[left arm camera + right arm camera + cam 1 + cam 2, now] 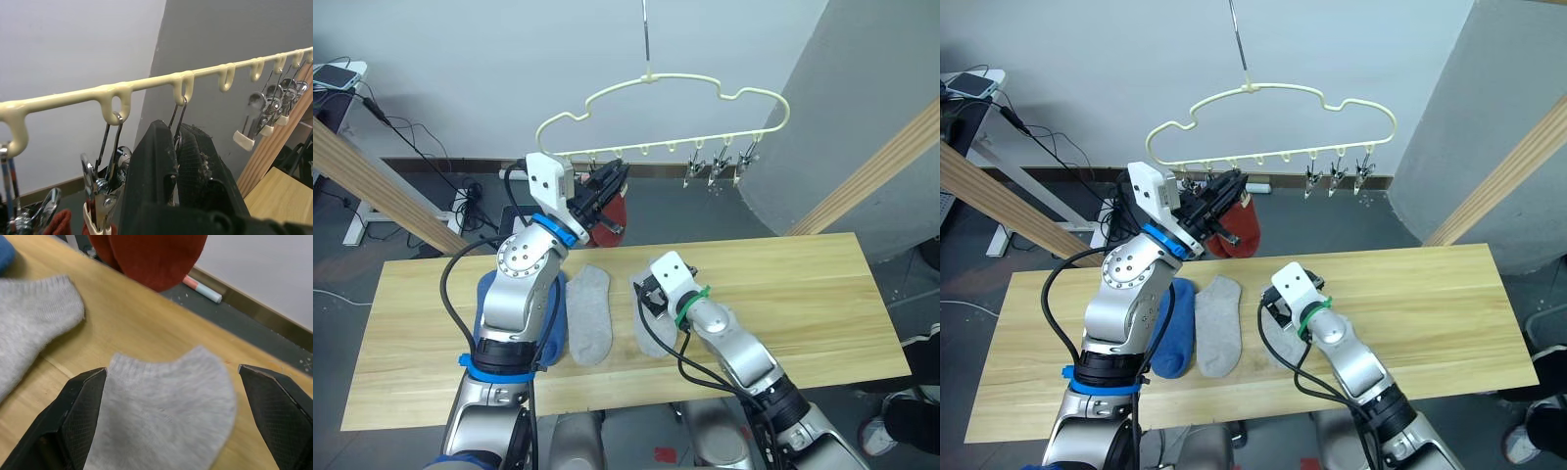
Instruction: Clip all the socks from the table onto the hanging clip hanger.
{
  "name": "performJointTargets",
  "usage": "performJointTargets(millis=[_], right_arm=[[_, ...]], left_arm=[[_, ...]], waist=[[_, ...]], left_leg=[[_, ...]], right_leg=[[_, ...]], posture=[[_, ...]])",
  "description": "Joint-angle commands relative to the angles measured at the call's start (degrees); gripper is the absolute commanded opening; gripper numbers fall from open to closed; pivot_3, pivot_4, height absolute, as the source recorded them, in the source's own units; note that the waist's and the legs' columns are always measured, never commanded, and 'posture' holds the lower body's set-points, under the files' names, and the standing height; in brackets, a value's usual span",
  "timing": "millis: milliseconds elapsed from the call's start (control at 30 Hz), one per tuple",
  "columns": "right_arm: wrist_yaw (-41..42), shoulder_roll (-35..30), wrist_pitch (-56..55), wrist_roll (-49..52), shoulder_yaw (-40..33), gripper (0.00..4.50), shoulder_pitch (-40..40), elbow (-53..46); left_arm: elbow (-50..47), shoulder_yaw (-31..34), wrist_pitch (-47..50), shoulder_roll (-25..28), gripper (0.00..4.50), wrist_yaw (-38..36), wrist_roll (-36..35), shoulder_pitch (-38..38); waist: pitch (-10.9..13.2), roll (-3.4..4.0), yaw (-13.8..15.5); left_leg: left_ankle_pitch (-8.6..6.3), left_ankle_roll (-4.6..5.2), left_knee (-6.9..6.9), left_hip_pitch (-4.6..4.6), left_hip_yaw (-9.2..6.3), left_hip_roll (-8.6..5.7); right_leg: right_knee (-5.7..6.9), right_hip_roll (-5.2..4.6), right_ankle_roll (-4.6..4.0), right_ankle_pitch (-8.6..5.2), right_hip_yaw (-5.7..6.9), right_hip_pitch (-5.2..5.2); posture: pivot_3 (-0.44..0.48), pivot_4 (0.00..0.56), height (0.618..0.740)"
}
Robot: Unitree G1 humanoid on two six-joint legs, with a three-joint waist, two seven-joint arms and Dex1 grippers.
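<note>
- Socks first: my right gripper [178, 416] hangs low over one light grey sock [166, 406] on the table [803, 294], fingers spread wide with one on each side of the sock's cuff end, neither touching the fabric that I can see.
- My left gripper [1224, 191] is raised to the clip hanger [675, 83]; its two black fingers [161, 166] sit pressed together around a metal clip [177, 139] that hangs from one of the hanger's loops, so I read it as closed on that clip.
- Just beside that clip, another clip [105, 188] hangs from the next loop, and a bit of red fabric shows at its lower end in the left wrist view.
- Two brick red socks [1239, 230] hang from the hanger's left part, just behind my left gripper and above the table's far edge.
- Three more clips [720, 166] dangle bunched toward the hanger's right end with nothing in them.
- A second light grey sock [588, 313] lies flat on the table between my two arms, lengthwise toward me.
- Left of it I see a blue sock [1173, 338], partly hidden behind my left arm; I cannot tell whether a second blue one lies with it.
- The hanger hangs by its metal hook [646, 34] above the table's far side.
</note>
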State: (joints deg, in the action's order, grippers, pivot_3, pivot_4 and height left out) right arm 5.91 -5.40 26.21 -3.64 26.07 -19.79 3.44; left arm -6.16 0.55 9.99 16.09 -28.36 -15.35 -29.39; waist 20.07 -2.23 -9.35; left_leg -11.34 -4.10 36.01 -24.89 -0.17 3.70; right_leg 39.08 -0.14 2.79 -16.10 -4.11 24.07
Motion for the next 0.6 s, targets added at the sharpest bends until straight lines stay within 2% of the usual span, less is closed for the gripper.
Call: performJointTargets(millis=[33, 200, 300, 467, 600], right_arm=[[-0.4, 2.5, -3.0, -0.3, -2.1, 4.50, -0.5, 4.6], [1.4, 4.4, -4.5, -0.7, -3.1, 4.50, -2.0, 10.6], [1.9, 5.3, -5.1, -0.6, -3.9, 3.92, -2.9, 14.4], [2.2, 4.7, -5.9, -1.8, -5.0, 2.17, -3.8, 17.2], [3.5, 3.3, -7.6, -3.0, -4.9, 0.77, -3.7, 15.4]], left_arm=[[-2.4, 0.2, 0.5, 0.3, 0.08, -0.6, -0.9, 0.6], [-2.9, 0.4, 1.6, 0.6, 0.08, -0.9, -1.5, 0.9], [-3.2, 0.7, 2.6, 1.1, 0.08, -2.3, -2.9, 0.8], [-3.5, 1.7, 4.9, 2.9, 0.08, -4.7, -5.7, 0.5], [-3.4, 2.4, 6.8, 3.4, 0.08, -5.8, -7.8, -0.2]], waist=[[0.0, 0.00, 0.0], [0.0, 0.00, 0.0], [0.0, 0.01, -0.1], [0.0, 0.01, -0.1], [0.0, 0.01, 0.0]], left_leg=[[0.00, 0.00, 0.00, 0.00, 0.00, 0.00], [0.00, 0.00, 0.01, 0.01, 0.00, 0.00], [0.00, 0.00, 0.01, 0.02, -0.03, 0.01], [0.00, 0.00, 0.03, 0.04, -0.05, 0.01], [0.00, 0.01, 0.04, 0.05, -0.05, 0.00]], right_leg=[[0.01, 0.00, 0.00, 0.00, 0.00, 0.00], [0.04, 0.01, 0.01, 0.02, 0.00, -0.01], [0.06, 0.03, 0.00, 0.03, 0.01, -0.01], [0.11, 0.03, 0.02, 0.05, 0.01, -0.02], [0.11, 0.03, 0.04, 0.07, 0.01, -0.04]], posture=[[-0.273, 0.345, 0.732], [-0.273, 0.345, 0.732], [-0.273, 0.345, 0.732], [-0.268, 0.348, 0.732], [-0.273, 0.350, 0.732]])
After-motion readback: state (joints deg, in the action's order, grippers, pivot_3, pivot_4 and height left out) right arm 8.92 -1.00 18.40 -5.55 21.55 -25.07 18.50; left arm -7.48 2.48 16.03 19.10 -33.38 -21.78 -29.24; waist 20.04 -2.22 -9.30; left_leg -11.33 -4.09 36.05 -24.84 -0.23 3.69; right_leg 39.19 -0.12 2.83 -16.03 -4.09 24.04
